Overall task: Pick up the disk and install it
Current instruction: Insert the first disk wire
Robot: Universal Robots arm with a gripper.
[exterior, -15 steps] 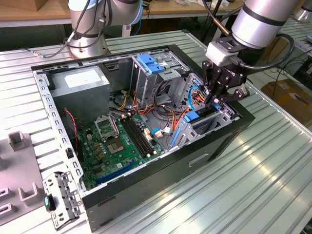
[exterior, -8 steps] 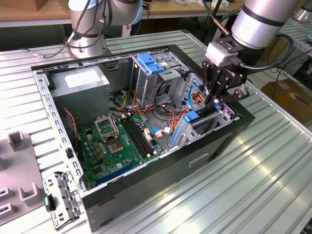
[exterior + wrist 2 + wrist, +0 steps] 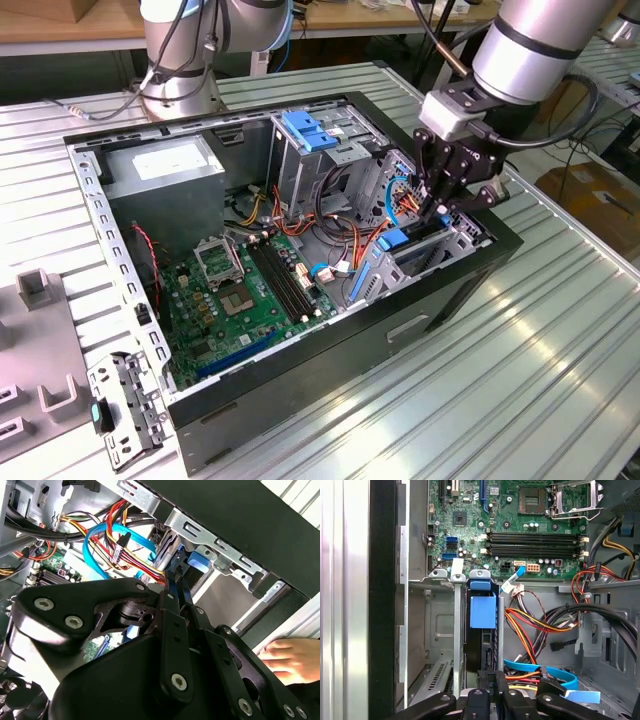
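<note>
Pincer (image 3: 441, 207): we see it narrowed on the disk (image 3: 482, 611).
Disk: upright inside the drive bay (image 3: 432, 625).
Progress: we judge it nearly seated.

The gripper (image 3: 440, 205) is matt black metal with bright screw heads. The disk (image 3: 483, 630) wears glossy blue plastic. The computer case (image 3: 300, 380) is black outside, dull bare steel within; the table (image 3: 520, 390) is ribbed, satiny aluminium.

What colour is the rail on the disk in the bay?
Blue; the disk's rail shows best in the first wrist view.
</note>
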